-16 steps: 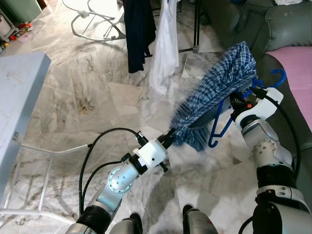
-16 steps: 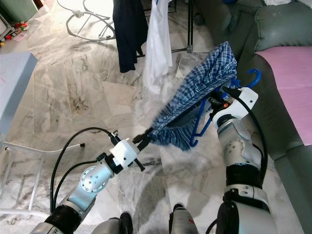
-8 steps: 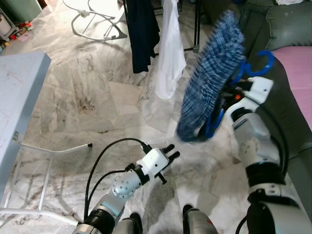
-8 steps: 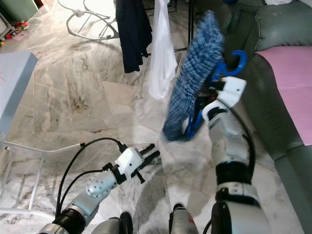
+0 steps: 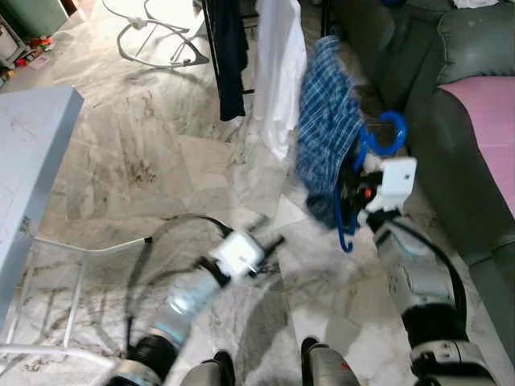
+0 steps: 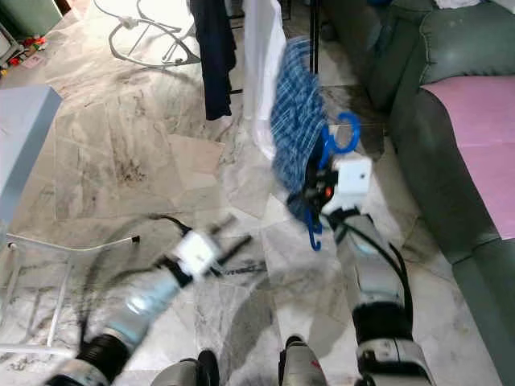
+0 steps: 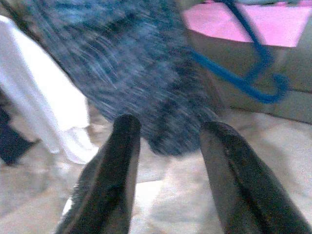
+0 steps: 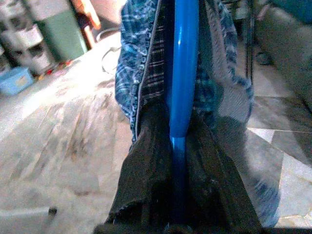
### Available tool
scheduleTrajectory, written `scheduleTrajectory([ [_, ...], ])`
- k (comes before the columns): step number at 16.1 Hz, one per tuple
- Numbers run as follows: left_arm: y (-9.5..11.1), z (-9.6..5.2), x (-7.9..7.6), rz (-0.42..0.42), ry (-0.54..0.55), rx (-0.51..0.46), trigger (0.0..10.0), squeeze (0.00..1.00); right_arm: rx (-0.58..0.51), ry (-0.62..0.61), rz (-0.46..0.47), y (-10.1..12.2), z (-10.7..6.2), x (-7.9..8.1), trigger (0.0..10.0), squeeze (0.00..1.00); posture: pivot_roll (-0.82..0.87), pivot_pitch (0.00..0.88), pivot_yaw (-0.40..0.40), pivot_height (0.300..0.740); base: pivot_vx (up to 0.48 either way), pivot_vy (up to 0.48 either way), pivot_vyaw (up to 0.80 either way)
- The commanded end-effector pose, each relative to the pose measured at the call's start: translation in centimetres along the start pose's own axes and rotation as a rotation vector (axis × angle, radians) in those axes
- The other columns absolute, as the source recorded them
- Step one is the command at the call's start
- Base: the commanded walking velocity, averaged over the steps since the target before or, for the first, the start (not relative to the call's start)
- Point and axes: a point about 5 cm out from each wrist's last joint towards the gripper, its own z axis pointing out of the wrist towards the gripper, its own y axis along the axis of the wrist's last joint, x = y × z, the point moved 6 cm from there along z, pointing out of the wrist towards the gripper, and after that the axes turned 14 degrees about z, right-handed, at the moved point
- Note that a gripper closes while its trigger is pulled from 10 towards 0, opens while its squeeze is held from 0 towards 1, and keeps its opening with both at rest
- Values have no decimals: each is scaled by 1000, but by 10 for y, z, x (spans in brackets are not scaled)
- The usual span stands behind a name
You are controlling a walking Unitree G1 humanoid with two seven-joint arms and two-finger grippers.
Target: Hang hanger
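The plaid shirt (image 5: 326,129) has swung up beside the rack's white shirt (image 5: 278,68). The right gripper (image 8: 176,161) clamps its blue hanger (image 5: 378,145); the left gripper (image 7: 168,146), spread empty, has dropped back. Carrying step; next, hook the rack.

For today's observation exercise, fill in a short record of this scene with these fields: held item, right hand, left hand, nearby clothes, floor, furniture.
held item: blue hanger carrying a blue checked shirt
right hand: shut on the hanger, raised near the hanging clothes
left hand: open, low over the floor, holding nothing
nearby clothes: white garment and dark garment, both hanging
floor: marble tiles
furniture: grey sofa with pink cover
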Motion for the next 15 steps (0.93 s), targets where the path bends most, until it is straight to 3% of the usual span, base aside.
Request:
scheduleTrajectory([
  [1, 7, -4, 21, 66, 38, -35, 10000, 1000, 25, 72, -56, -7, -12, 7, 10000, 0, -258, 254, 95, 740, 0, 0, 0],
  [2, 9, -5, 26, 83, 42, -43, 10000, 1000, 38, 81, -66, -10, -15, 6, 10000, 0, -257, 253, 95, 740, 0, 0, 0],
  [4, 24, -7, 50, 205, 26, -102, 10000, 1000, 159, 140, -130, -36, -40, 0, 10000, 0, -249, 255, 95, 740, 0, 0, 0],
  [6, 25, -9, 56, 306, -50, -115, 10000, 1000, 268, 196, -219, -56, -58, -5, 10000, 0, -248, 255, 100, 740, 0, 0, 0],
  [7, 21, -11, 60, 309, -58, -98, 10000, 1000, 292, 225, -250, -61, -63, -5, 10000, 0, -250, 254, 104, 740, 0, 0, 0],
  [8, 14, -14, 61, 334, -84, -70, 10000, 1000, 315, 257, -272, -63, -67, -5, 10000, 0, -253, 255, 107, 740, 0, 0, 0],
  [12, -6, -21, 38, 424, -281, -18, 10000, 1000, 357, 382, -434, -54, -67, -5, 10000, 0, -265, 259, 118, 740, 0, 0, 0],
  [14, -8, -21, 39, 437, -290, -11, 10000, 1000, 355, 428, -461, -48, -64, -1, 10000, 0, -266, 261, 120, 740, 0, 0, 0],
  [15, -7, -16, 42, 472, -300, -15, 10000, 1000, 389, 519, -516, -47, -64, 7, 10000, 0, -268, 260, 114, 740, 0, 0, 0],
])
